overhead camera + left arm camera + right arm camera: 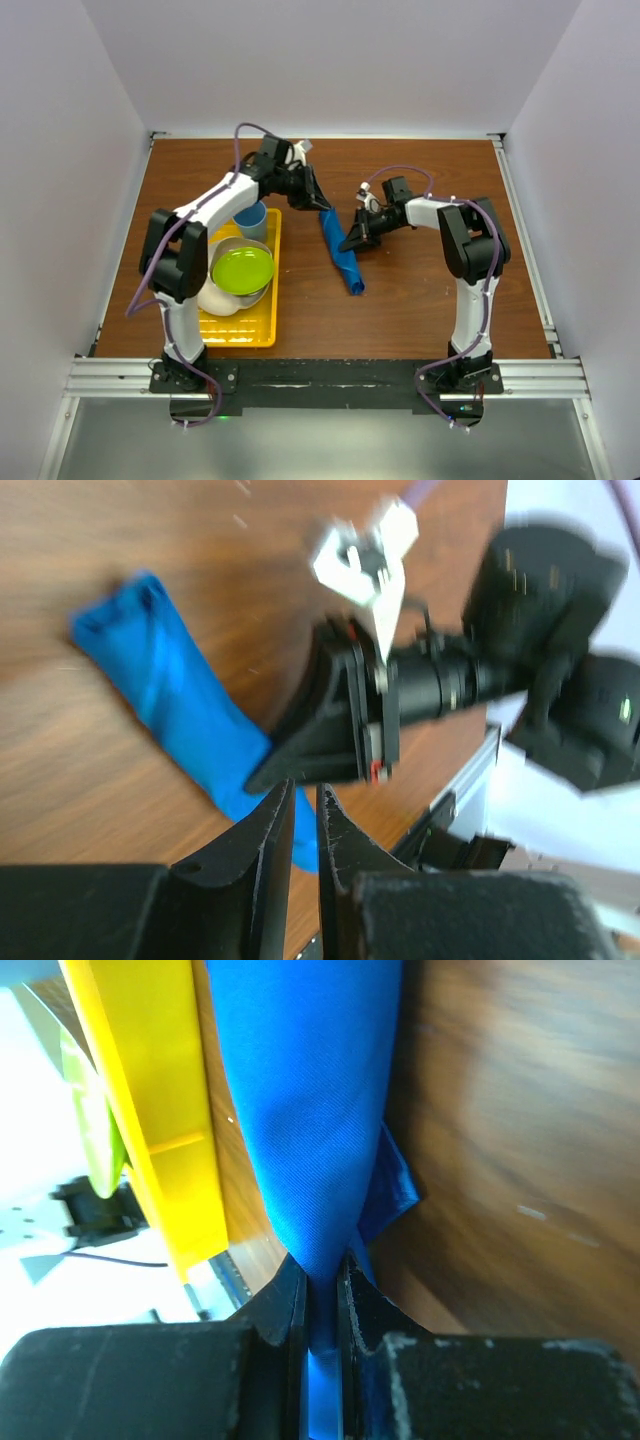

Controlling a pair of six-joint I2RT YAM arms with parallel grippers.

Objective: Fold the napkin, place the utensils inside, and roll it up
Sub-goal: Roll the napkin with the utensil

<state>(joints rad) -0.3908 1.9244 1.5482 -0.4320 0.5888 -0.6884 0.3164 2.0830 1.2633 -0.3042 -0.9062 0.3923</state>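
The napkin (pixel 343 258) lies as a long blue roll on the wooden table, just right of the yellow tray. My right gripper (pixel 352 243) is shut across its middle. In the right wrist view the blue cloth (pixel 310 1110) is pinched between the jaws of this gripper (pixel 320 1260). My left gripper (pixel 322 205) hovers at the roll's far end. In the left wrist view its jaws (pixel 305 785) stand a narrow slit apart, and the napkin (pixel 170 700) and table show through the gap. The utensils are hidden.
The yellow tray (pixel 262 335) at the left holds a blue cup (pixel 250 215), a green plate (pixel 242 268) on a metal bowl and a white item (pixel 220 298). The tray's wall (pixel 170 1090) runs close beside the napkin. White walls enclose the table.
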